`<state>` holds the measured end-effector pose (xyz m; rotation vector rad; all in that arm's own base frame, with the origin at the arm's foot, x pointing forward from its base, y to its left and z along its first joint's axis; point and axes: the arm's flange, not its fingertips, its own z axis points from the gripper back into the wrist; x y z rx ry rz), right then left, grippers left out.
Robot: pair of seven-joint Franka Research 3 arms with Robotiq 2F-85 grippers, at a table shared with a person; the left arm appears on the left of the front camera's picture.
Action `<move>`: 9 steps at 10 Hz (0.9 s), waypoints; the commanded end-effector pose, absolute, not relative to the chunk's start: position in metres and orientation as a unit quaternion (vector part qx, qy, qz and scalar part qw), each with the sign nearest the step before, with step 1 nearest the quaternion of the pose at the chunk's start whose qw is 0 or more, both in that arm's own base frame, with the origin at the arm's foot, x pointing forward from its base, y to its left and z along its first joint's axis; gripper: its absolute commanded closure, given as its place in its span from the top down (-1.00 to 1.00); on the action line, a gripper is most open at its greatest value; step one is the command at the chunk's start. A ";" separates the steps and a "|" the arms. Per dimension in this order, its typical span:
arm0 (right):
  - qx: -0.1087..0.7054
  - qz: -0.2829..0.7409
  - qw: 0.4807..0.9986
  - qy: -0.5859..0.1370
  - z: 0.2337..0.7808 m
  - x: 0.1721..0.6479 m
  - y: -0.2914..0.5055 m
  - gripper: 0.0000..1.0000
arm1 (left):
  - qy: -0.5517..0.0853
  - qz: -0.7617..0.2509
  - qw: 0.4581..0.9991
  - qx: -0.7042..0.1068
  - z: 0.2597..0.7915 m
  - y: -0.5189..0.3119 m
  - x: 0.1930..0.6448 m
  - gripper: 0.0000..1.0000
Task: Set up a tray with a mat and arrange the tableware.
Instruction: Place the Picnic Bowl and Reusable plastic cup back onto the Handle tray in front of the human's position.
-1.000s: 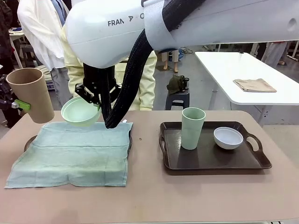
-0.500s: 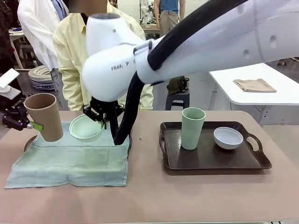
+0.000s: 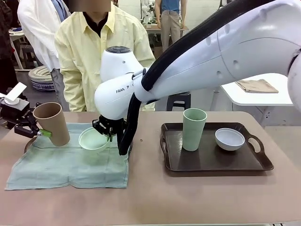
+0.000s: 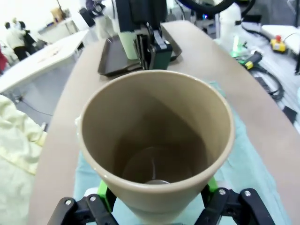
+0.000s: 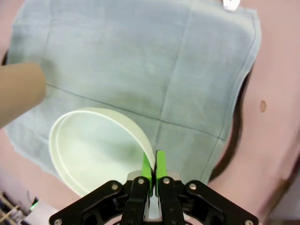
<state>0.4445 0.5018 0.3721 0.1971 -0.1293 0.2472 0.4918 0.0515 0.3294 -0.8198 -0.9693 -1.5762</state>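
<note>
Tan cup [image 3: 51, 123] clamped in my left gripper [image 3: 46, 133], mint bowl [image 5: 93, 150] pinched in my right gripper [image 5: 153, 164] over the mat [image 5: 154, 61]; dark tray [image 3: 211, 167] alongside holds mint cup [image 3: 194, 129], white bowl [image 3: 230, 139].

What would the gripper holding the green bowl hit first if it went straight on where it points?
Most likely the green cloth just beyond it: the right gripper points at the cloth, with the green bowl pinched by its rim.

A robotics lab: white worktables [image 3: 278, 97], floor cables [image 4: 271, 85], onlookers [image 3: 170, 16] standing behind.
</note>
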 end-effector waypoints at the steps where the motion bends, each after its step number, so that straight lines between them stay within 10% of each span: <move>1: 0.125 0.123 0.983 -0.059 0.370 0.443 0.501 -0.91 | -0.436 -0.644 0.517 -0.358 0.323 0.058 0.503 0.71; 9: 0.112 0.131 0.984 -0.046 0.354 0.449 0.498 -0.91 | -0.383 -0.635 0.546 -0.389 0.311 0.052 0.501 0.71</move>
